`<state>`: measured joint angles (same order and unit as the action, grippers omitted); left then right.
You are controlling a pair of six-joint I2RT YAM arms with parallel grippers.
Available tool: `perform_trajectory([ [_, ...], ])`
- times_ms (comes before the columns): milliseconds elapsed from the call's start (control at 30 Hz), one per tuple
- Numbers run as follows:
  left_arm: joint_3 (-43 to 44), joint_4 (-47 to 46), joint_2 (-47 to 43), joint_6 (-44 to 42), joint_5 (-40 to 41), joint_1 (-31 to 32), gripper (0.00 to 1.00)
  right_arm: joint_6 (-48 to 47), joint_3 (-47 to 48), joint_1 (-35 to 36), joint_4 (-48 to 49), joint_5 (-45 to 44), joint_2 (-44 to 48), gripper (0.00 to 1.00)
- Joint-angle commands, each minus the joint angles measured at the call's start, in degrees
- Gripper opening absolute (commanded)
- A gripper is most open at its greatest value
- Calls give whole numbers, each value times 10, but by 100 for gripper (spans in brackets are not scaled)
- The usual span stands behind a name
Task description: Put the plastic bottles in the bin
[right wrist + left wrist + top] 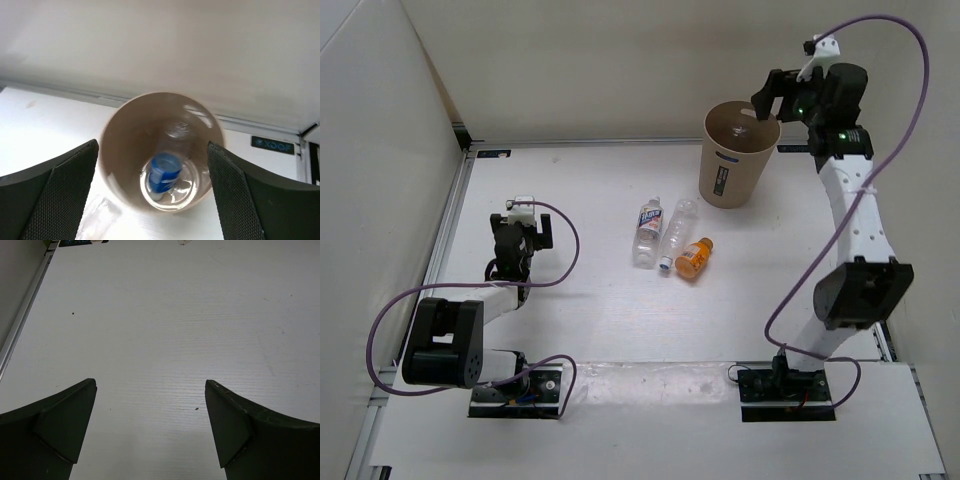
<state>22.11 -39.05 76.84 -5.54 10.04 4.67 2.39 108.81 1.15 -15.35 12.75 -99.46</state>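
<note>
The tan bin [735, 155] stands at the back of the table. My right gripper [767, 100] hovers over its rim, open and empty. In the right wrist view the bin [117, 165] is seen from above, and the clear bottle with blue label [164, 172] lies at its bottom. Three bottles lie mid-table: clear with white red-blue label [647, 231], plain clear with blue cap [676, 235], short orange [694, 258]. My left gripper [525, 238] is open and empty, low over bare table at the left, far from the bottles.
White walls close the back and left of the table. A metal rail [22, 322] runs along the left edge. A clear plastic object [97, 220] shows blurred beside the bin in the right wrist view.
</note>
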Motion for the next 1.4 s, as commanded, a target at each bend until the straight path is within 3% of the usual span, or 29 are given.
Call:
perform_trajectory([
  [0,-7,-9,-5,3,-1,-2,100,-20,-81,-5,44,86,93,90],
  [133,-8,-9,-4,3,0,-3,100,-77,-157,-28,10,305,162,90],
  [200,-8,-10,-5,4,-2,-1,100,-165,-213,-31,-12,386,183,90],
  [233,-8,-11,-5,4,-2,-3,100,-190,-225,-27,-72,413,216,90],
  [267,-8,-11,-3,4,-2,-3,100,-295,-247,-25,-101,434,225,90],
  [333,-8,-10,-4,5,-1,-3,100,-382,-272,-13,-239,440,247,90],
  [367,-8,-10,-5,4,-2,-3,100,-517,-277,7,-271,431,250,90],
  [400,-8,-11,-5,4,-2,-2,100,-566,-286,31,-379,422,247,90],
  [433,-8,-11,-4,4,-1,-4,100,-658,-288,43,-409,411,247,90],
  [467,-8,-10,-4,4,-1,-3,100,-694,-293,53,-450,369,243,90],
  [667,-8,-11,-4,4,-1,-4,100,-1012,-344,56,-525,379,206,90],
  [733,-8,-11,-5,2,-2,-4,100,-1046,-344,54,-535,384,182,90],
  [933,-9,-11,-5,4,-3,-4,100,-1295,-232,51,-712,375,32,90],
  [1033,-10,-14,-5,4,-6,-4,100,-1319,-214,70,-746,339,-6,90],
  [1367,-15,-23,-4,2,-9,-4,100,-1228,-279,135,-622,295,-20,90],
])
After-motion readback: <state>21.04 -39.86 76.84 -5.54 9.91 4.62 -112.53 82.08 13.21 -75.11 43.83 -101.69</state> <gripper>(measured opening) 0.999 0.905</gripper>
